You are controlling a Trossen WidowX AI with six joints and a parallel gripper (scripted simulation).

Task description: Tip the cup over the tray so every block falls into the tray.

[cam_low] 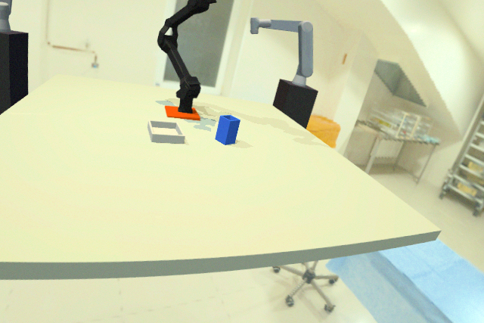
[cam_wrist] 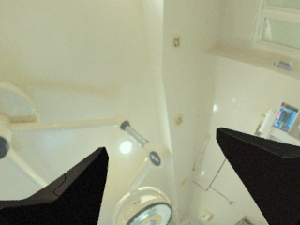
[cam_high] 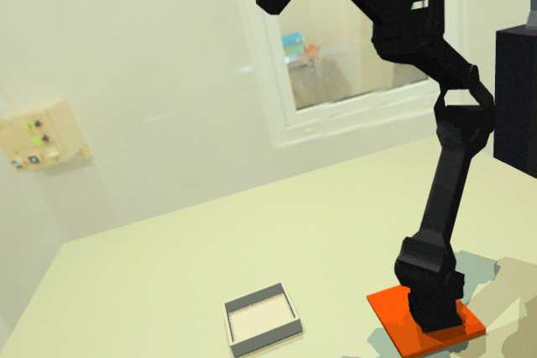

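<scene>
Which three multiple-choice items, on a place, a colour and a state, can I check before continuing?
1. Where is the cup?
A) inside the tray
B) on the table, beside the tray
C) on the base plate

2. What colour is the base plate?
A) orange
B) green
C) white

3. How is the claw?
A) shut on the cup
B) shut on nothing
C) open

1 B: the exterior view shows it upright, apart from the tray.
2 A: top and exterior views show orange under the arm.
3 C: the wrist view shows a wide gap between the fingers.
</scene>
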